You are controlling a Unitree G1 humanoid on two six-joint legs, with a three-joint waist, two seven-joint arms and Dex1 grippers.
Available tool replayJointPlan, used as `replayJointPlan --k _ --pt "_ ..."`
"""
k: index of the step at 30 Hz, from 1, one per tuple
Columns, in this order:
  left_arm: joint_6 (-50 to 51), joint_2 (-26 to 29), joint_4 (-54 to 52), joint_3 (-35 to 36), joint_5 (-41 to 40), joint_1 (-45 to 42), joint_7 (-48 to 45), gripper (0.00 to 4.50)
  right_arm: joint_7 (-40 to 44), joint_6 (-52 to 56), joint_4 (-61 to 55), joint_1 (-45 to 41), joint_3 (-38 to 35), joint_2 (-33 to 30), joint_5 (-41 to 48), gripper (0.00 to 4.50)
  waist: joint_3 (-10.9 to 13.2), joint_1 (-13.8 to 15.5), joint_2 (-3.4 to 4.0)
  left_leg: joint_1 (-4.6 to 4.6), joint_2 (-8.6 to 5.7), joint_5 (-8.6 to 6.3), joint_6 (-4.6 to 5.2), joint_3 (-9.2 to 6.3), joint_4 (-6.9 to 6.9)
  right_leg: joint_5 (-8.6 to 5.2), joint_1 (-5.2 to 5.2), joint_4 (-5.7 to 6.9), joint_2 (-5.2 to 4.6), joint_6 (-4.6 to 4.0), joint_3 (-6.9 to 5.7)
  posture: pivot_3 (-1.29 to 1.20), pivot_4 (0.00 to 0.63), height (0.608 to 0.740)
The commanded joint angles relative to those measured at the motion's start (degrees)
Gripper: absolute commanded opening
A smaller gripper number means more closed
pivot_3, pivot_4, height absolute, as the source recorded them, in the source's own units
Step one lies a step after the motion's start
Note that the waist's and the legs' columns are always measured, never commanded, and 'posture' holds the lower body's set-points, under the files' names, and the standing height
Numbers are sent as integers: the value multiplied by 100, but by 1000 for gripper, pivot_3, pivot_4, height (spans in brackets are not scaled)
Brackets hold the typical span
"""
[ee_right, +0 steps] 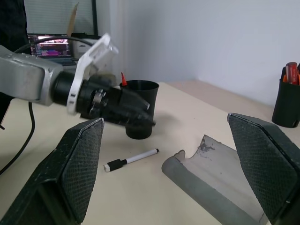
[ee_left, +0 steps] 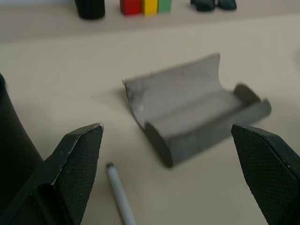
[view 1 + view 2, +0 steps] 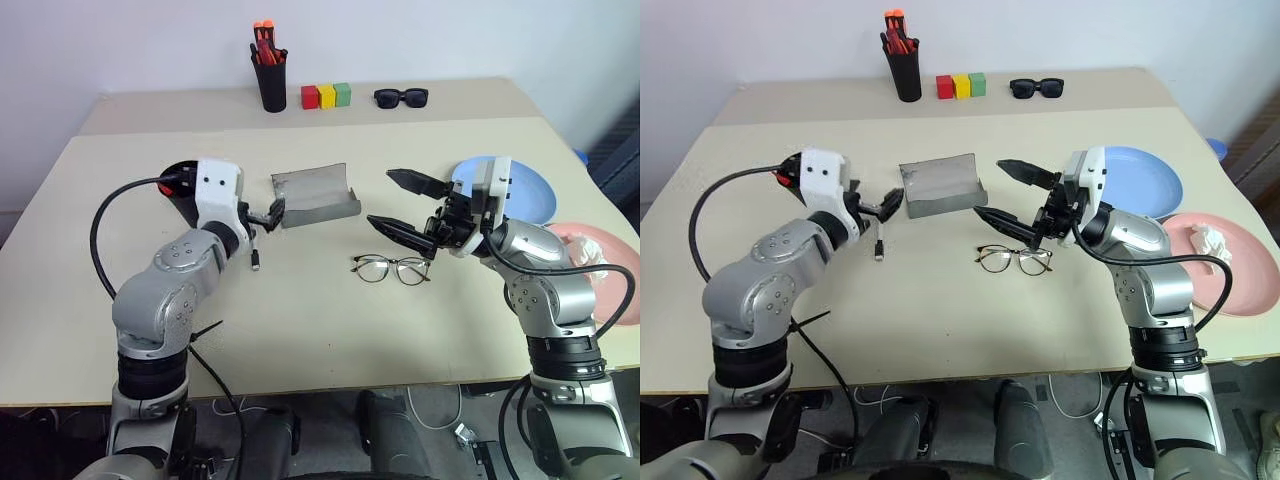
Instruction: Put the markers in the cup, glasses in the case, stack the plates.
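Cup: wide black tapered plastic cup (image 1: 140,108) stands on the beige table (image 3: 300,320), largely hidden behind the left arm in the head views; a red-orange tip (image 1: 123,78) rises above its rim, the marker's body unseen.
White marker: slim white marker with black ends (image 1: 131,159) lies flat on the table between cup and case, its near end cut off in the left wrist view.
Case: grey matte hinged glasses case (image 3: 315,196) lies open, nothing visible inside it.
Glasses: thin dark wire-framed eyeglasses (image 3: 391,268) rest on the table near the case, just below the right gripper.
Plates: light blue round plate (image 3: 1145,180) and pink round plate (image 3: 1230,265) sit side by side, unstacked, the blue one partly covered by the right arm; the pink one carries a crumpled white scrap, hard to identify.
Left gripper (image 3: 266,213): jaws wide, holding nothing, just above the white marker.
Right gripper (image 3: 405,205): jaws wide, empty, above the glasses.
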Motion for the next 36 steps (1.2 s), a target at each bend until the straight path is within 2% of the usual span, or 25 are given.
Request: replayJointPlan --k 1,6,15,18,25,30,32,34,36 --pt "859 -9 -242 -23 270 -7 407 4459 10 -148 -126 -80 -63 13 -5 4353 0 2 0 0 0 0 0 0 0 0 0 0 0 0 0 0 150 740" --pt "1941 -384 -15 257 508 -125 706 4459 13 -159 -129 -59 -42 30 -28 4353 0 4 0 -1 0 0 0 0 1 0 0 0 0 0 0 0 150 740" --pt "2557 -832 379 427 696 -385 566 4459 9 -198 -148 -24 -36 39 -77 4353 0 7 0 -1 -1 1 -2 0 1 0 1 -1 -1 0 0 0 150 740" --pt "2590 -920 401 471 733 -358 476 3593 5 -208 -159 -3 -41 29 -90 4353 -1 -4 1 1 -1 1 -3 1 -1 0 0 0 0 0 0 0 150 740" --pt "2577 -963 352 502 890 -358 374 112 -22 -234 -135 -5 -55 35 -141 4353 -1 23 1 0 -1 3 -6 0 2 0 3 0 -2 0 0 0 150 740" --pt "1828 -797 270 444 842 -396 42 15 -37 -249 -125 -3 -44 48 -161 4353 -1 9 1 1 -1 7 -14 0 1 0 3 0 -1 0 0 0 150 740" --pt "936 -679 296 487 739 -392 -339 15 -40 -255 -101 -14 -43 57 -167 4353 -1 7 1 1 -1 15 -28 0 0 0 1 0 -1 0 0 0 150 740" --pt "-357 -504 416 405 907 -360 -583 15 -48 -266 -78 -22 -45 71 -179 4353 -1 5 1 0 0 16 -30 1 -3 0 -1 -1 -1 0 0 0 150 740" --pt "-1131 -314 564 326 1105 -327 -648 15 -47 -279 -62 -20 -44 77 -191 4353 -1 2 1 0 1 20 -38 2 -4 0 -3 -2 -1 -1 1 0 150 740"
